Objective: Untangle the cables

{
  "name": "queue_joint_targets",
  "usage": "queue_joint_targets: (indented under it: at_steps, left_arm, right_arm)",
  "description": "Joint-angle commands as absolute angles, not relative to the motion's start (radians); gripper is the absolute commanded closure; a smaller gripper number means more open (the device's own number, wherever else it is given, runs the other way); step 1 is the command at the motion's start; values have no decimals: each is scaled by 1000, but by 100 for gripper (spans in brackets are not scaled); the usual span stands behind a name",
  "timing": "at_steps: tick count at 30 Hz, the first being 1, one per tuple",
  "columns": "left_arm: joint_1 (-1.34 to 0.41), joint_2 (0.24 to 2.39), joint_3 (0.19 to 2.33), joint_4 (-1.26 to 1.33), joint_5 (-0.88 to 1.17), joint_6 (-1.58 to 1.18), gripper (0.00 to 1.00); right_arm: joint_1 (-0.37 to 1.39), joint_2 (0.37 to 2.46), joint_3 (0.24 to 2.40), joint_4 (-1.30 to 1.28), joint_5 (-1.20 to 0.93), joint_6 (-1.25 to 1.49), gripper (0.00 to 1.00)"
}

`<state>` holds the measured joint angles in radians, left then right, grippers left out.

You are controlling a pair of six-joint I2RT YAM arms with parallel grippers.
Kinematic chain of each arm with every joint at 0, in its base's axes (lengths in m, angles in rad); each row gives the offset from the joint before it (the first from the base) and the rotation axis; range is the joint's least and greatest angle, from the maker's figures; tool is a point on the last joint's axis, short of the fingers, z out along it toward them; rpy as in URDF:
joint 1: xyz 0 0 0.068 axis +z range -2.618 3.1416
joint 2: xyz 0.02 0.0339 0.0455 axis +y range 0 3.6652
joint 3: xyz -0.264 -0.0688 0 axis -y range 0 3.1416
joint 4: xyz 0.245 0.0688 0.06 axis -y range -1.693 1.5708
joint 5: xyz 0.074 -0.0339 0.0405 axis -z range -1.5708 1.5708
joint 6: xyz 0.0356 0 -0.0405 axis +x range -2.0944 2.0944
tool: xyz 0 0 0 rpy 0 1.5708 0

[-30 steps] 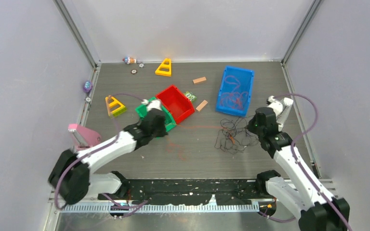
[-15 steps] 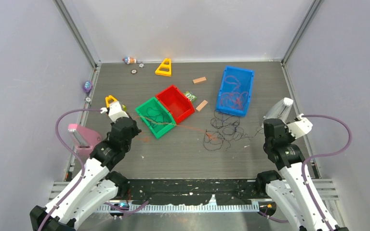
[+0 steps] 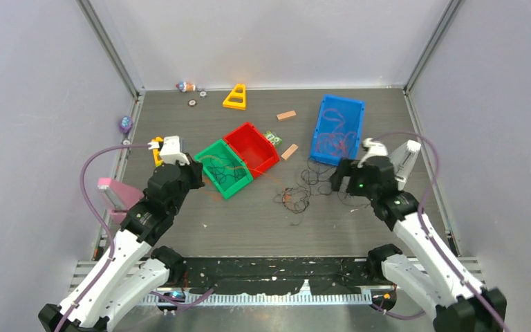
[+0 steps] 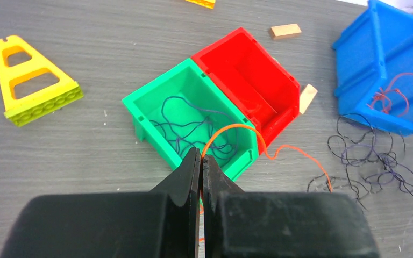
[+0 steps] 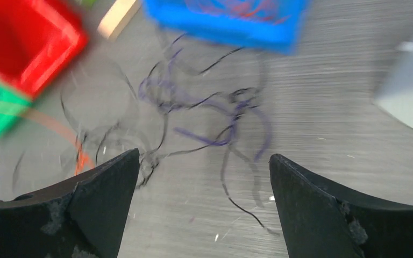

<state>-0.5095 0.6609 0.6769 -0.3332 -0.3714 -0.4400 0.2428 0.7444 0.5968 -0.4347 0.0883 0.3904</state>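
**Top external.** The dark tangle (image 3: 303, 188) of cables lies on the worktop (image 3: 249, 232) right of centre, just below the blue bin (image 3: 344, 98). Over the last second it has slid leftward and spread into looser loops. The right end effector (image 3: 341, 181) sits at the tangle's right edge. The left end effector (image 3: 195, 171) is at the left side of the green bin (image 3: 207, 149), having drawn back from over it.

**Left wrist.** The left end effector's jaws are pressed together, and an orange cable (image 4: 236, 126) comes out from between the tips, so it looks pinched there. The cable arcs over the green bin's near corner and runs right, toward the dark tangle. Purple strands (image 4: 193, 126) lie coiled inside the green bin. A few orange-red cables (image 4: 390, 97) show in the blue bin at upper right.

**Right wrist.** The view is smeared by motion. The jaws stand wide apart with nothing between them — they were clamped a moment ago and have just let go. Dark and purple loops lie on the worktop below, with a fleck of orange at the lower left.

With that anchor released, any further pull on the orange cable would probably drag the whole knot rather than draw the strand free. The right arm likely needs a fresh hold on the tangle first — the sorting is well short of done.
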Motion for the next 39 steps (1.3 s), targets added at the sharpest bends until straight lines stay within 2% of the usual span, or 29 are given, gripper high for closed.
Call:
queue_joint_targets:
  at_steps: [1, 3, 5, 11, 13, 15, 18, 23, 26, 29, 34, 39]
  left_arm:
    - [-506, 662, 734, -250, -282, -356, 100]
    - [-506, 665, 751, -265, -300, -344, 100]
    - [-506, 668, 777, -287, -326, -340, 100]
    - [-506, 673, 799, -316, -341, -352, 100]
    - [-506, 681, 800, -325, -333, -357, 100]
    - [-506, 687, 799, -333, -323, -364, 100]
    - [-506, 695, 792, -333, -313, -370, 100]
    - [-506, 703, 793, -338, -329, -359, 100]
    - [-506, 705, 798, -347, -344, -348, 100]
    - [-506, 703, 798, -366, -370, -345, 100]
    - [-506, 695, 789, -379, -403, -349, 100]
    - [-506, 691, 782, -397, -406, -360, 100]
  right_arm:
    - [507, 889, 672, -334, -68, 183, 4]
    - [617, 959, 693, -308, 29, 168, 3]
    - [658, 1032, 703, -266, 24, 187, 2]
    - [679, 1198, 720, -144, -28, 252, 0]
    - [688, 1233, 728, -125, -21, 254, 3]
    - [692, 1258, 737, -99, -30, 245, 9]
    - [698, 1308, 766, -67, -50, 220, 25]
    - [711, 1408, 834, -63, -66, 173, 42]
    - [719, 1482, 873, -75, -74, 161, 47]
    - [731, 1520, 885, -82, -67, 156, 58]
    - [733, 1519, 878, -89, -71, 157, 63]
    - [733, 1500, 856, -80, -67, 161, 74]
